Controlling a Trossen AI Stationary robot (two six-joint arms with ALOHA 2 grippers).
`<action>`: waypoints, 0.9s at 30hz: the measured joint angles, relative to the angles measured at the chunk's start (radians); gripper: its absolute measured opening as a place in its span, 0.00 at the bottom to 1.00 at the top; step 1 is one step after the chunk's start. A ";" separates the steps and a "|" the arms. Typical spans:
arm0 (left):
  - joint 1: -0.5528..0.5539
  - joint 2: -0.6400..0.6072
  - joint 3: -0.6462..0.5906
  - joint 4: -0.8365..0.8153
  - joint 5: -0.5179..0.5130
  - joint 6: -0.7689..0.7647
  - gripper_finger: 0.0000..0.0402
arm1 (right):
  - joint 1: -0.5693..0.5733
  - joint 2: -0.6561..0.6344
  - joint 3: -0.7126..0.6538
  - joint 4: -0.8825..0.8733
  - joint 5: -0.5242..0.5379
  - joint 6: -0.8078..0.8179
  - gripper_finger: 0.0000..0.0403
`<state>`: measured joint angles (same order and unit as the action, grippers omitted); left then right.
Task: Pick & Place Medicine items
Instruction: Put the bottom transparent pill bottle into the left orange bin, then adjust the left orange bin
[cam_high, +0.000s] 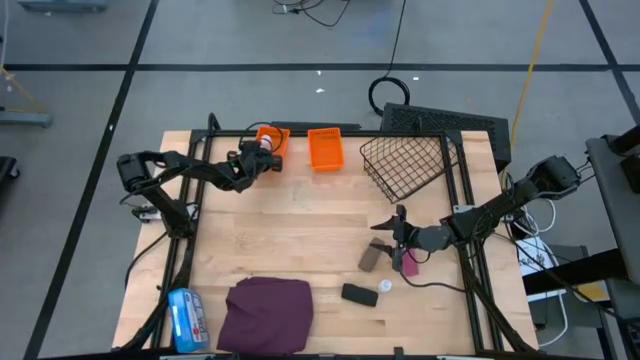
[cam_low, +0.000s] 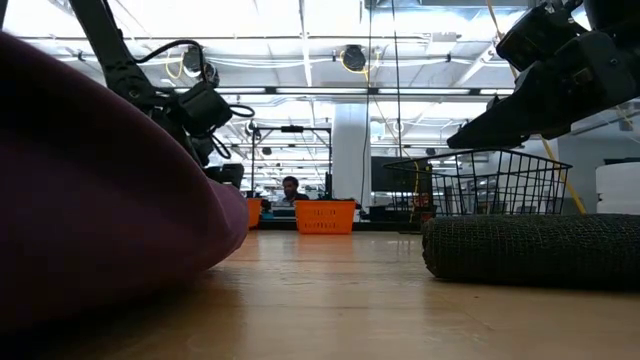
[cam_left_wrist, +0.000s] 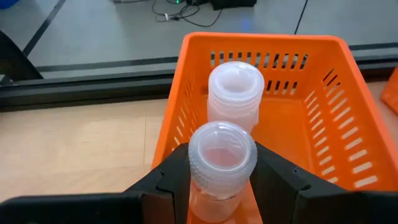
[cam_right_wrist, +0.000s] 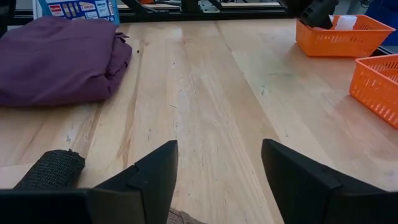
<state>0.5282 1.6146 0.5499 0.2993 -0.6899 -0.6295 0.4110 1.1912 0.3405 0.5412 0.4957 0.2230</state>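
My left gripper (cam_left_wrist: 221, 186) is at the far left of the table, raised over an orange basket (cam_left_wrist: 317, 106) (cam_high: 274, 134), and is shut on a small white bottle (cam_left_wrist: 222, 155). A second white bottle (cam_left_wrist: 235, 93) stands inside that basket. My right gripper (cam_right_wrist: 217, 149) (cam_high: 398, 230) is open and hovers over bare wood at the near right. The grey-brown oblong (cam_high: 371, 256) (cam_right_wrist: 51, 170), pink tube (cam_high: 408, 263), black oblong (cam_high: 358, 294) and another white bottle (cam_high: 385, 286) lie on the table beside it. My left gripper pinches the white bottle's body (cam_left_wrist: 219, 198) between its two fingers, one on each side, below the ribbed cap (cam_left_wrist: 222, 144). The bottle is lifted clear and hangs over the orange basket's near wall.
A second orange basket (cam_high: 325, 148) and a tilted black wire basket (cam_high: 405, 165) stand along the far edge. A purple cloth (cam_high: 268, 312) and a blue-and-white packet (cam_high: 185, 318) lie at the near left. Bare wood spans the table's middle.
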 joint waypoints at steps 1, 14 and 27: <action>0.000 0.000 0.000 0.000 -0.002 -0.005 0.33 | 0.000 0.000 0.000 0.000 0.000 0.000 0.54; 0.000 0.002 -0.001 0.008 0.013 -0.030 0.65 | 0.001 0.000 0.000 0.000 -0.002 0.000 0.54; -0.001 -0.020 -0.001 0.080 0.056 0.003 0.67 | 0.001 0.000 0.000 0.000 -0.003 0.000 0.54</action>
<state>0.5270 1.5950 0.5491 0.3790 -0.6343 -0.6267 0.4118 1.1912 0.3405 0.5411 0.4931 0.2230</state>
